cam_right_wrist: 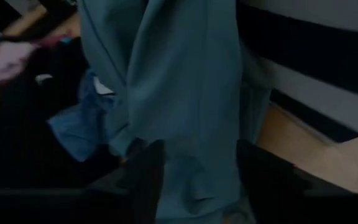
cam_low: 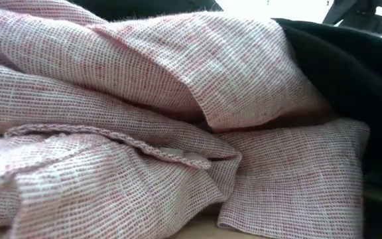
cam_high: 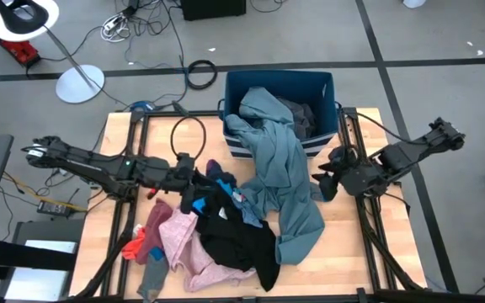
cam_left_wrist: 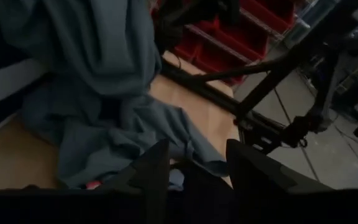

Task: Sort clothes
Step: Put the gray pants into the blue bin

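Both grippers part open, holding nothing: left gripper [cam_high: 194,178] at black garment [cam_high: 236,237], right gripper [cam_high: 325,181] beside teal-grey garment [cam_high: 286,181]. No readable writing.

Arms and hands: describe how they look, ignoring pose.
Both arms are dark, near-black, jointed segments with bulky housings. The left hand and right hand each end in two flat, dark fingers, seen with a gap between them in the wrist views. No markings are legible.
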